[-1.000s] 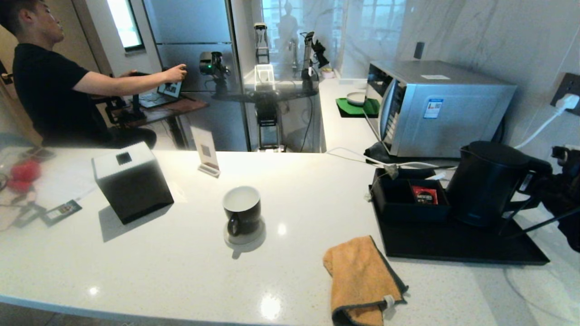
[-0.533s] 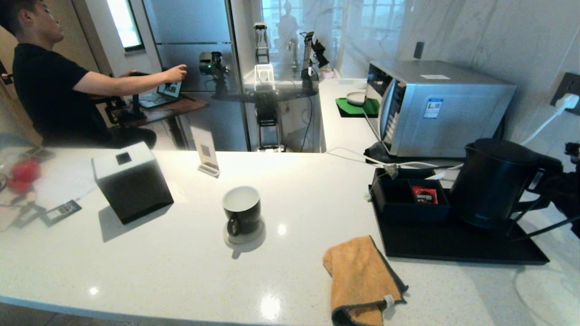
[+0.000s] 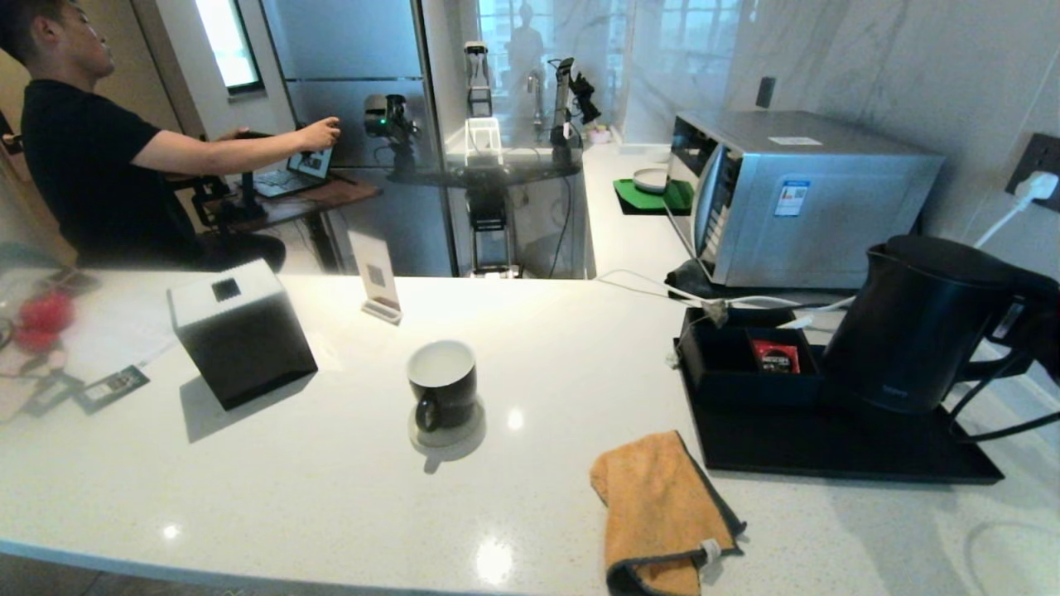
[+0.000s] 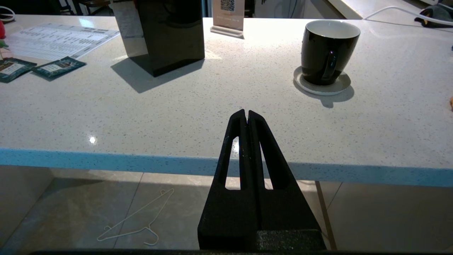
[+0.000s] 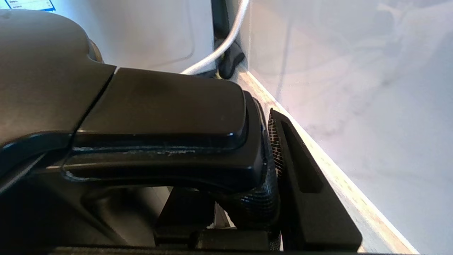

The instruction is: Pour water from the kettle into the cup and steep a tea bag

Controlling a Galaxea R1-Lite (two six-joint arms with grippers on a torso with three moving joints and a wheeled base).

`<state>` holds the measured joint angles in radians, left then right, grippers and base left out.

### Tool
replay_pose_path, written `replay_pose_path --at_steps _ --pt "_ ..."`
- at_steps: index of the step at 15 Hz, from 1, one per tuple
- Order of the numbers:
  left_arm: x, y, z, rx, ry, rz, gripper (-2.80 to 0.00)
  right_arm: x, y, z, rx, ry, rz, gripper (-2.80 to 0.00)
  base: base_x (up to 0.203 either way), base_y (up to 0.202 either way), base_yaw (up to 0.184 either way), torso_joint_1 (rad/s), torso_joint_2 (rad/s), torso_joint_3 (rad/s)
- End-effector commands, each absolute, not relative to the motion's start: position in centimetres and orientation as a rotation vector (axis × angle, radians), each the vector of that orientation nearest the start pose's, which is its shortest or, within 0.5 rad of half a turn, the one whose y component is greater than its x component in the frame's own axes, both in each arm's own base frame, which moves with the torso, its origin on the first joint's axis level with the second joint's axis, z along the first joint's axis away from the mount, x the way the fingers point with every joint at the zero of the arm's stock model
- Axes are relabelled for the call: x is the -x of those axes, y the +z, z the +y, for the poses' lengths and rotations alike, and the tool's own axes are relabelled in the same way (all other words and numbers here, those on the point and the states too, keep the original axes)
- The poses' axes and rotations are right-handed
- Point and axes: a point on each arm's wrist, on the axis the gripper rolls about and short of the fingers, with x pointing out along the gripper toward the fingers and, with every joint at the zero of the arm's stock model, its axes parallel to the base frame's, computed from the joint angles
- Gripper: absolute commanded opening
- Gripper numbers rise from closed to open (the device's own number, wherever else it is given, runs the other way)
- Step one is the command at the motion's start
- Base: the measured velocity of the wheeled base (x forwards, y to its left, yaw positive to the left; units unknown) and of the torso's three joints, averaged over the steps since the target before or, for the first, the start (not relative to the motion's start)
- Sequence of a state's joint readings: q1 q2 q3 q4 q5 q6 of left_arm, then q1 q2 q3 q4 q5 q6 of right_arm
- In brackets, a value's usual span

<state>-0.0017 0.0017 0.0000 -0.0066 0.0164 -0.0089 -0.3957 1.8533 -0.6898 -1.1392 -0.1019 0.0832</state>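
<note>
The matte black kettle (image 3: 919,323) hangs tilted slightly above the black tray (image 3: 828,459) at the right. My right gripper (image 3: 1045,331) is shut on the kettle's loop handle (image 5: 159,117), one mesh-padded finger (image 5: 283,148) pressed against the handle's outer side. The glossy black cup (image 3: 443,382) with a white inside stands upright on a round grey coaster (image 3: 447,432) mid-counter, also showing as the cup (image 4: 329,49). My left gripper (image 4: 246,112) is shut and idle at the counter's front edge. No tea bag or water shows.
An orange cloth (image 3: 662,513) lies in front of the tray. A red packet (image 3: 776,358) sits in the tray's box. A black tissue box (image 3: 240,331), a card stand (image 3: 377,281) and green sachets (image 4: 58,67) are left; a microwave (image 3: 795,194) behind. A person (image 3: 83,157) sits far left.
The kettle has risen off the tray in my right gripper and shifted a little to the right. The cup and the left arm have not moved.
</note>
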Motion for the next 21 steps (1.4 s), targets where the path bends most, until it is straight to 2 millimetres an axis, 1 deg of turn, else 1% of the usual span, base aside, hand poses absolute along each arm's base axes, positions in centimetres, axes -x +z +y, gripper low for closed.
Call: replay_pose_path --at_steps 1,5,7,13,15,18,21 --pt "2.3 7.6 0.0 0.009 0.015 -0.005 -2.8 -28.3 17.2 -12.1 -0.081 -0.498 -0.029 -2.8 0.0 0.0 0.0 0.0 0.0 0.0" --pt "2.3 7.6 0.0 0.009 0.015 -0.006 -2.8 -26.6 18.3 -11.3 -0.082 -0.489 -0.028 -2.8 0.0 0.0 0.0 0.0 0.0 0.0" --pt "2.3 7.6 0.0 0.009 0.015 -0.006 -2.8 -25.8 18.8 -10.9 -0.082 -0.451 -0.025 -2.8 0.0 0.0 0.0 0.0 0.0 0.0" --pt "2.3 7.6 0.0 0.009 0.015 -0.005 -2.8 -24.4 20.2 -9.4 -0.088 -0.335 -0.007 -2.8 0.0 0.0 0.0 0.0 0.0 0.0" --pt "2.3 7.6 0.0 0.009 0.015 -0.006 -2.8 -23.9 20.5 -8.0 -0.107 -0.265 -0.007 -2.8 0.0 0.0 0.0 0.0 0.0 0.0" --pt "2.3 7.6 0.0 0.009 0.015 -0.006 -2.8 -23.1 20.7 -5.4 -0.134 -0.158 0.005 -2.8 0.0 0.0 0.0 0.0 0.0 0.0" --pt "2.3 7.6 0.0 0.009 0.015 -0.005 -2.8 -22.2 20.1 -3.2 -0.151 -0.078 0.025 -2.8 0.0 0.0 0.0 0.0 0.0 0.0"
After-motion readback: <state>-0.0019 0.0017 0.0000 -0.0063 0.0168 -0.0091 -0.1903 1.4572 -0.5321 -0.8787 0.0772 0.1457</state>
